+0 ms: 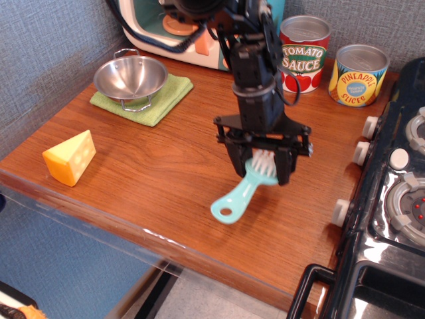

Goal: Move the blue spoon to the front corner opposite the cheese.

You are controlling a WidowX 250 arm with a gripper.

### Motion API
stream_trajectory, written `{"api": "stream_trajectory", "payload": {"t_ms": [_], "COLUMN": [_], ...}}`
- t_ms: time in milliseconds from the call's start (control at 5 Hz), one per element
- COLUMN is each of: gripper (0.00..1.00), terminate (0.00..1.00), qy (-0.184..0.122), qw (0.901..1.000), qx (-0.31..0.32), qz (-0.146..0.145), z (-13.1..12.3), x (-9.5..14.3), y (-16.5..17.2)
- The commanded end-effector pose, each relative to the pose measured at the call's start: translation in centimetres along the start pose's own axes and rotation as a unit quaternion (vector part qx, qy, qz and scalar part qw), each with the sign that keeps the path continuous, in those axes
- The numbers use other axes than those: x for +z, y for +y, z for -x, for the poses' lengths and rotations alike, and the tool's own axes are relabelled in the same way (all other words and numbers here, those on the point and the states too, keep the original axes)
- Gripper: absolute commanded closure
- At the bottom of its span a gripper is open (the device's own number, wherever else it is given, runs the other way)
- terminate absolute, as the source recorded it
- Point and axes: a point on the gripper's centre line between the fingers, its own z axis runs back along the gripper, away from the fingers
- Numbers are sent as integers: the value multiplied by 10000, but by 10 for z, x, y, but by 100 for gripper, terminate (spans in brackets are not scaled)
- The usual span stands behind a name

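My gripper point(263, 166) is shut on the head of the blue spoon point(240, 193), a light-teal utensil with white bristles and a hole at the handle end. The spoon hangs tilted, handle pointing down-left toward the counter's front edge, over the middle-right of the countertop. The cheese point(70, 157), a yellow-orange wedge with holes, sits at the front left corner, far from the gripper. The front corner point(292, 266) on the right is bare wood next to the stove.
A steel bowl point(130, 76) on a green cloth point(156, 106) is at the back left. A tomato sauce can point(303, 54) and a pineapple can point(358, 74) stand at the back right. A black toy stove point(395, 193) borders the right edge. A toy oven point(166, 30) is behind.
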Motion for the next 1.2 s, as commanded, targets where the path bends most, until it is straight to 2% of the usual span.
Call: {"api": "stream_trajectory", "payload": {"t_ms": [0, 200, 400, 800, 1000], "gripper": [100, 100, 0, 0, 0], "terminate": [0, 0, 0, 0, 0], "qy": [-231, -206, -252, -441, -603], "qw": [9994, 9992, 9985, 9986, 9980], "qx": [186, 319, 391, 223, 22], "qz": [-152, -131, -290, -212, -205], "z": [1, 3, 2, -3, -4], "x": [-11, -18, -13, 23, 64], "y": [-26, -32, -30, -19, -8]}}
